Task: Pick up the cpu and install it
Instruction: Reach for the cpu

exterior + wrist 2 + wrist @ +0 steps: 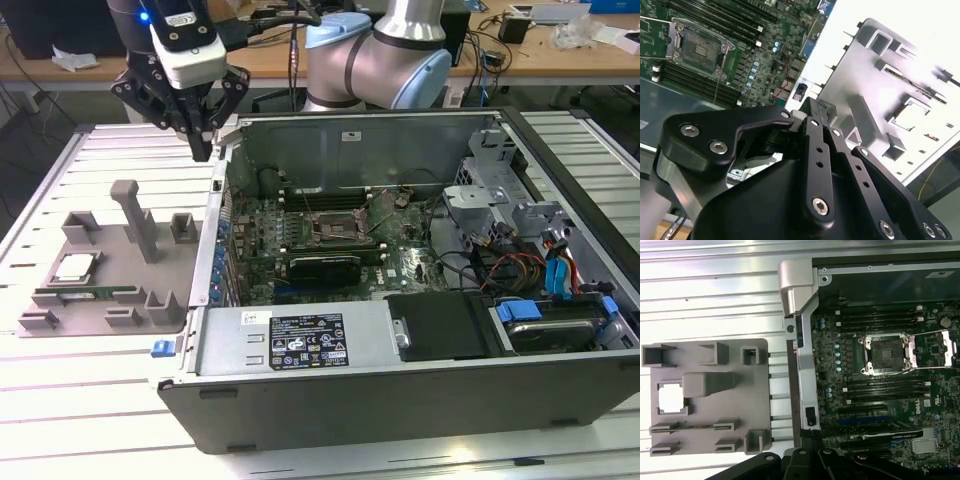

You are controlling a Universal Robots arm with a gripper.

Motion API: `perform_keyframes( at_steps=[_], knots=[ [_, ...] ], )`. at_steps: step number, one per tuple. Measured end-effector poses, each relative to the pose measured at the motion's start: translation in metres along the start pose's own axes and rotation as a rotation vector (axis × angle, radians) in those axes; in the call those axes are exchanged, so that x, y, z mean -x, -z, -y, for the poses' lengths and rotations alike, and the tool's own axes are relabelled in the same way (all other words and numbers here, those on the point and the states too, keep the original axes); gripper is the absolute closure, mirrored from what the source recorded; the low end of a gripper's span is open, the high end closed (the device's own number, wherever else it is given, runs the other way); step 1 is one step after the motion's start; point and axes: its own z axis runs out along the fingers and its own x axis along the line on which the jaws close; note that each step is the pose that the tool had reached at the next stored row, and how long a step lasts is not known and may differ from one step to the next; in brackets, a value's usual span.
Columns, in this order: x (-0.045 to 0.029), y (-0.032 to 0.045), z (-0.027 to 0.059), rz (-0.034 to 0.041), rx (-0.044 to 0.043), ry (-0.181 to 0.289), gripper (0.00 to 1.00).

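Your black two-finger gripper [203,148] hangs in the air over the exterior view's left edge of the open grey metal computer case [400,400], above the gap between the case wall and the parts holder. Its fingers are drawn together at the tips with nothing between them; the second wrist view shows the gripper [813,106] the same way, both black fingers meeting in a point.

The cpu [75,267], the small flat square chip with the silvery top, lies in a square recess of the flat grey plastic parts holder [170,262]. That holder sits on the pale slatted metal table [60,400], just beside the case on the exterior view's left. Your gripper is well apart from the chip and touches nothing. In the first wrist view the cpu [671,399] shows as a bright square beside the holder's [715,437] raised block.

A long narrow green memory stick [85,294] lies in a slot of the same holder, near the chip.

Inside the case, the green motherboard [400,255] lies flat. Its square processor socket [335,225] has no chip in it, and in the first wrist view the socket [887,355] has its metal retaining frame swung out to one side. A black rectangular graphics card [320,268] sits on the board, near the socket.
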Motion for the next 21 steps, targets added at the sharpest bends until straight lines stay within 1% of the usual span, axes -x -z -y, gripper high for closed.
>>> perform_keyframes(
  at_steps=[3,8,12,21],
  knots=[
    [-0.0025,0.0001,0.0002,0.0,0.0,0.0,0.89],
    [-0.0091,0.0003,0.0007,-0.0001,-0.0001,0.0,0.89],
    [-0.017,0.0005,0.0013,0.0,0.0,0.0,0.89],
    [-0.0299,0.0008,0.0022,0.0,0.0,0.0,0.89]
  ],
)
